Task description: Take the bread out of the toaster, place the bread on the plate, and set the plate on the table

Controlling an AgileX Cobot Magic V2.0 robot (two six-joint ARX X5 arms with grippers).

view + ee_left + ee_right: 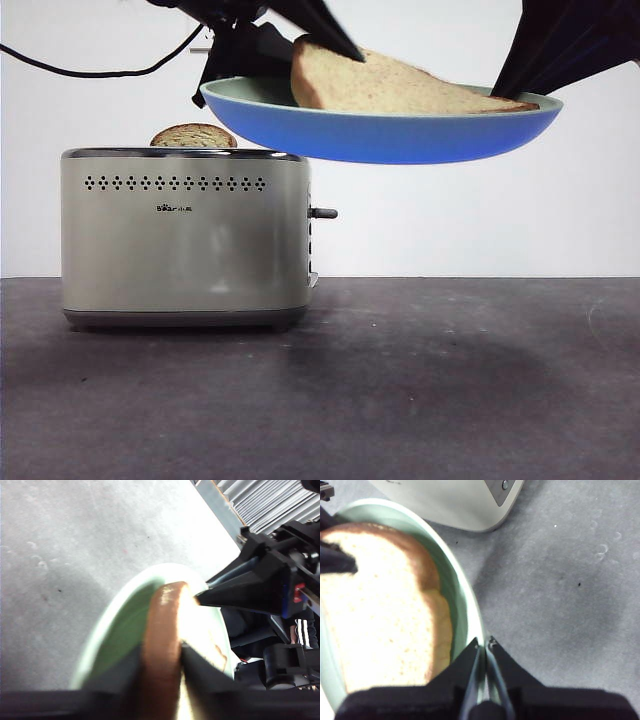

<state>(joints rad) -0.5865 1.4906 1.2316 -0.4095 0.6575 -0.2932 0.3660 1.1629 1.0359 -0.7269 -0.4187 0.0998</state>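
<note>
The mint-green plate with a blue underside hangs in the air, above the table and to the right of the toaster. My right gripper is shut on the plate's rim; in the front view it comes in from the top right. The bread lies tilted in the plate, one end raised. My left gripper is opening at the bread's brown crust; in the front view it is at the raised end. The bread also shows in the right wrist view.
A second dome-topped slice sticks out of the toaster's slot. The toaster's grey lever points right, under the plate's left part. A black cable hangs at the upper left. The toaster's corner shows in the right wrist view.
</note>
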